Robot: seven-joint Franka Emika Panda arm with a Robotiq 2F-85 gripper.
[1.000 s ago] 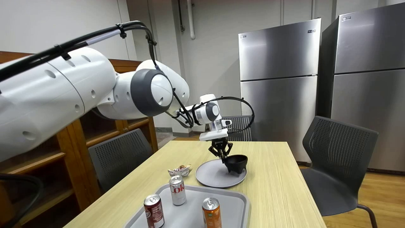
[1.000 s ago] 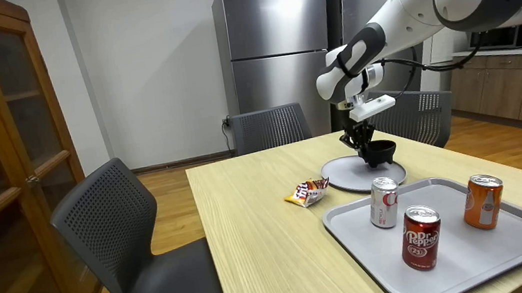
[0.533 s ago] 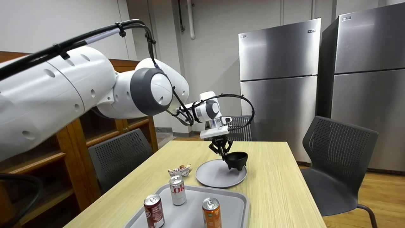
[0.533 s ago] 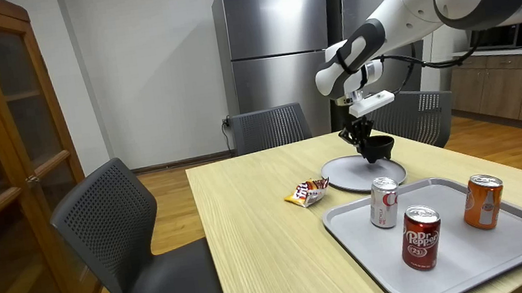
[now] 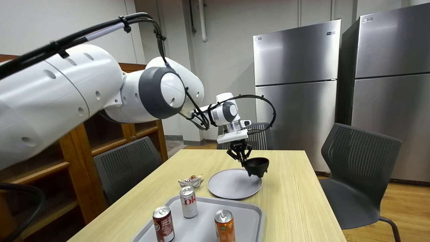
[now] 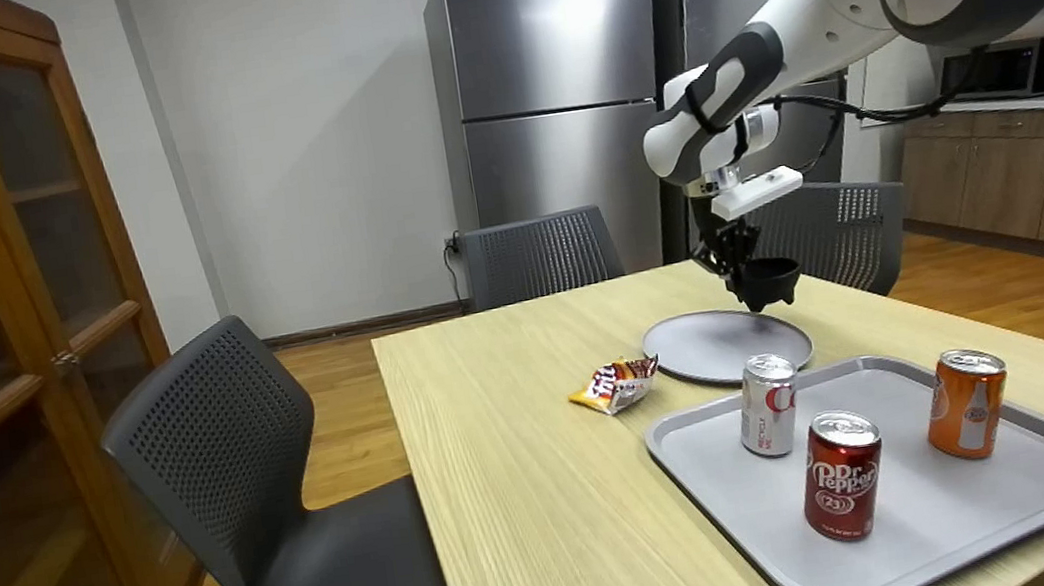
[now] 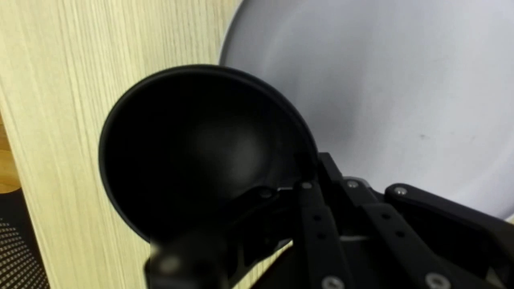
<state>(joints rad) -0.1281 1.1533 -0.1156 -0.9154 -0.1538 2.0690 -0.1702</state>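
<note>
A black bowl with short feet shows in both exterior views [image 5: 257, 167] [image 6: 771, 281]. My gripper [image 5: 244, 163] is shut on the bowl's rim and holds the bowl in the air. In the wrist view the bowl [image 7: 192, 136] looks empty. One finger is inside the wall and the other outside, pinching the rim at the gripper [image 7: 315, 164]. A grey round plate [image 5: 231, 185] lies on the table below. The bowl hangs above the plate's edge, partly over bare wood. The plate fills the right of the wrist view [image 7: 401, 88].
A grey tray [image 6: 920, 483] holds a silver can [image 6: 767, 407], a dark red can [image 6: 843, 478] and an orange can [image 6: 967, 404]. A snack bag [image 6: 617, 384] lies beside the plate. Dark chairs [image 5: 356, 174] stand around the wooden table [image 5: 292, 201].
The bowl has risen off the plate in my gripper. It has then moved to the right in both exterior views, toward the plate's edge. Plate, bag, tray and cans have not moved.
</note>
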